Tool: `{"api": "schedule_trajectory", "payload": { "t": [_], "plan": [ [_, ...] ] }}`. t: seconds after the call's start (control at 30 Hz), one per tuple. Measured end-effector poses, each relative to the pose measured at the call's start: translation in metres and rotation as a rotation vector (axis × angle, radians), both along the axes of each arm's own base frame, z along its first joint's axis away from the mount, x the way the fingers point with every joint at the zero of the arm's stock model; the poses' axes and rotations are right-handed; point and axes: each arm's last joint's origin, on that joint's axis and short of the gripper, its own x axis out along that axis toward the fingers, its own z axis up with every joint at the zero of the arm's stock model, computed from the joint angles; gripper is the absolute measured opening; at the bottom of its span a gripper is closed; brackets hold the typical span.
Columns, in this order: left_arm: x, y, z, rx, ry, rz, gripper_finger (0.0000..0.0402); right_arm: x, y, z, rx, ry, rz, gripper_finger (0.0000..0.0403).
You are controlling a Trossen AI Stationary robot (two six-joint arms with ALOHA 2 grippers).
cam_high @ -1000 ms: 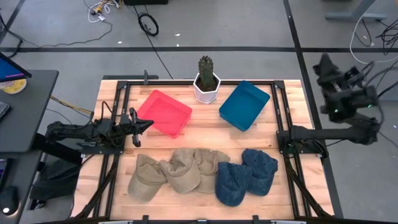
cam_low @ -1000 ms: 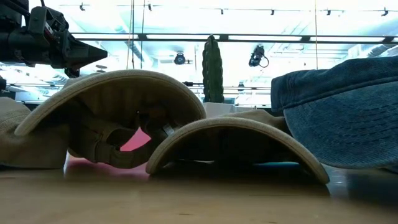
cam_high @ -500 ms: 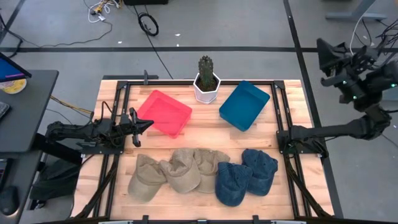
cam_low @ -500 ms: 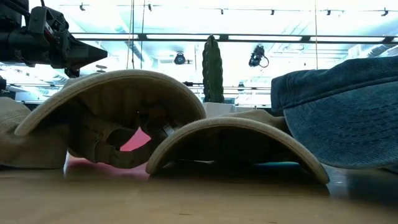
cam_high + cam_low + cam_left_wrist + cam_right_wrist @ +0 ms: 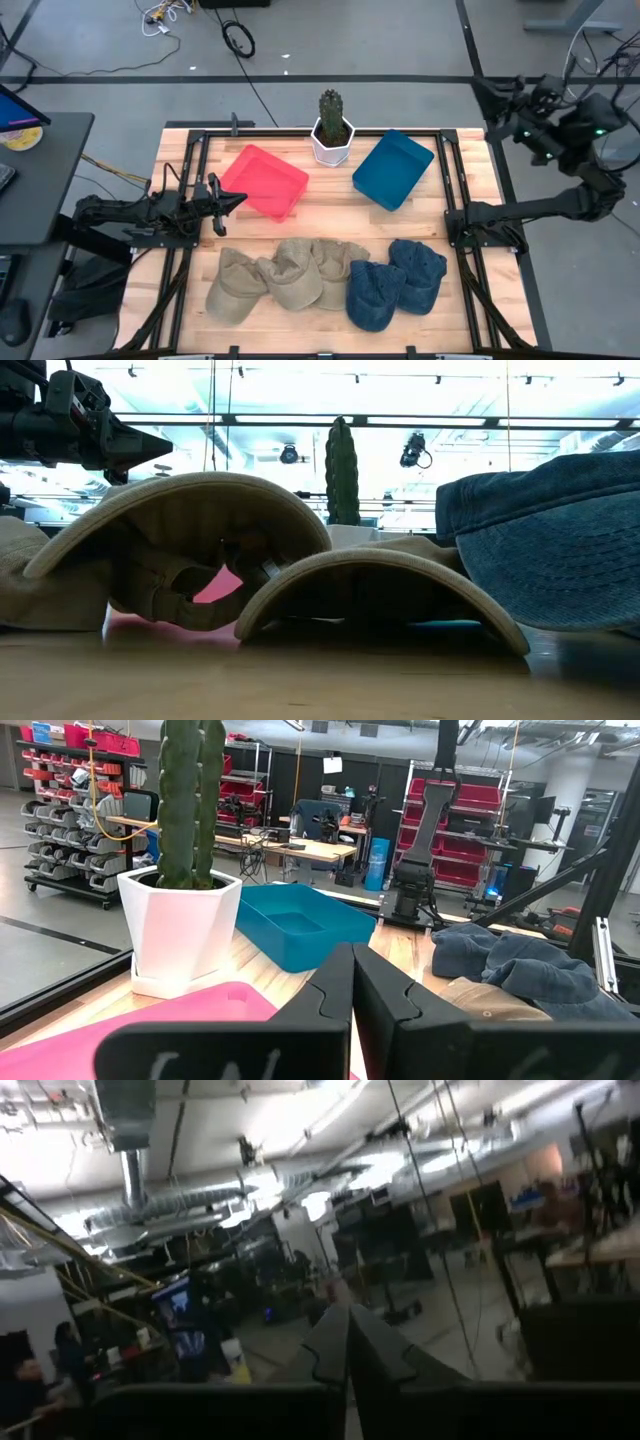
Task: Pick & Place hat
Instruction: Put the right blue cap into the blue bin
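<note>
Three tan hats and two blue denim hats lie in an overlapping row along the table's near edge, crowns up. In the low view tan hats and a blue hat fill the foreground. My left gripper is shut and empty. It points level toward the table's right, over the left side beside the pink tray; its closed tips show in the left wrist view. My right gripper is raised high past the table's far right corner, shut and empty, its tips aimed into the room.
A blue tray lies at the far right of the table. A cactus in a white pot stands at the far edge between the two trays. Bare wood lies between the trays and the hats. Black frame rails run along the table's sides.
My right arm has moved sideways and its gripper has tipped upward, swinging toward the table's left near the far right corner, still shut. The hats lie as they did.
</note>
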Motion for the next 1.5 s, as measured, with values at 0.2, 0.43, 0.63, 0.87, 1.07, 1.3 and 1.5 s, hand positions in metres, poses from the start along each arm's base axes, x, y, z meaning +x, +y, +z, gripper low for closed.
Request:
{"api": "schedule_trajectory", "payload": {
  "t": [0.2,0.43,0.63,0.87,1.07,1.3,1.5],
  "plan": [
    [0.000,0.000,0.000,0.000,0.000,0.001,0.0005,0.005,0.004,-0.007,0.084,0.027,0.204,0.0016],
    [0.000,0.000,0.000,0.000,0.000,0.000,0.0005,0.018,0.007,-0.011,0.102,0.070,0.371,0.0016],
    [0.000,0.000,0.000,0.000,0.000,0.000,0.0005,0.037,0.007,-0.018,0.157,0.128,0.400,0.0016],
    [0.000,0.000,0.000,0.000,0.000,0.000,0.0005,0.066,0.009,-0.032,0.371,0.182,0.459,0.0016],
    [0.000,0.000,0.000,0.000,0.000,0.001,0.0005,0.099,0.028,-0.051,0.523,0.334,0.612,0.0016],
    [0.000,0.000,0.000,0.000,0.000,0.001,0.0005,0.122,0.069,-0.072,0.447,0.529,0.787,0.0016],
    [0.000,0.000,0.000,0.000,0.000,0.000,0.0005,0.139,0.113,-0.099,0.362,0.729,0.827,0.0016]
  ]
}}
